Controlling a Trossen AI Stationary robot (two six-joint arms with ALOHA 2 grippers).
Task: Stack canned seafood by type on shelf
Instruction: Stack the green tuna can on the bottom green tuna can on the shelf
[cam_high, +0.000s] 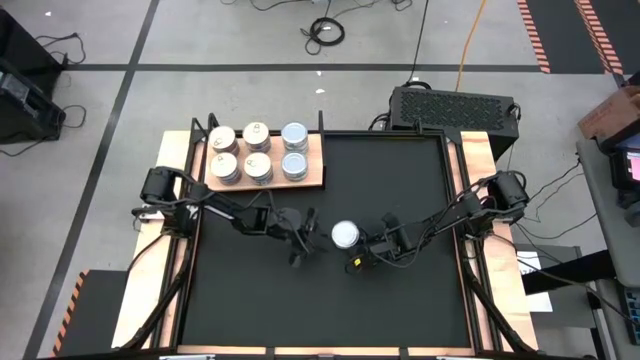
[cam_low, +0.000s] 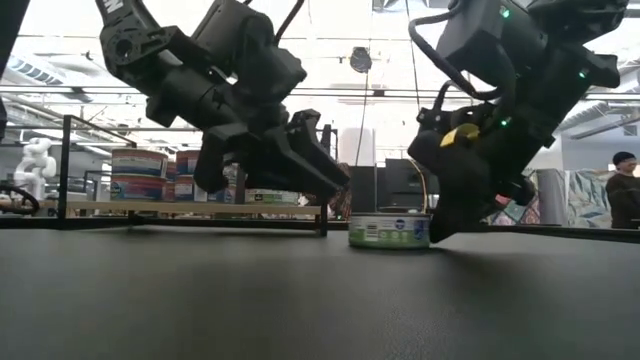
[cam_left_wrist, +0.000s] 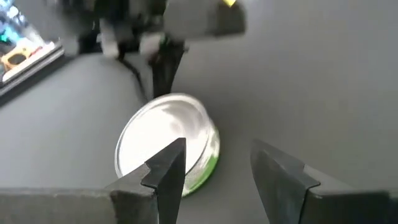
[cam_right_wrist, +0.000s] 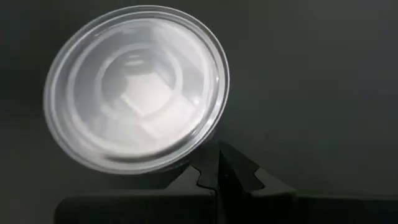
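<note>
One tin (cam_high: 345, 234) with a pale bluish-white top and a green label stands upright on the black mat, also seen in the low view (cam_low: 389, 230). My left gripper (cam_high: 308, 232) is open and hangs to the tin's left, above the height of its top (cam_low: 335, 185). In its wrist view the fingers (cam_left_wrist: 217, 171) frame the tin's (cam_left_wrist: 168, 140) near edge. My right gripper (cam_high: 358, 250) is shut, low at the tin's right side (cam_low: 438, 228). The wooden shelf (cam_high: 318, 150) at the far left carries several tins, some silvery-gold (cam_high: 224, 166), two bluish-white (cam_high: 294, 163). My right gripper meets the lone tin with the tips of its shut fingers (cam_right_wrist: 214, 168) at the lower side wall (cam_right_wrist: 198, 148), slanting down from the table's right and far side. No gap shows between fingertips and wall in the low view. The tin stands flat on the mat.
A black vented box (cam_high: 455, 105) sits beyond the far right corner. A thin black frame (cam_low: 65, 165) stands around the shelf. The mat (cam_high: 400, 300) shows bare toward the near edge. A person (cam_low: 622, 190) is in the room, far to the right.
</note>
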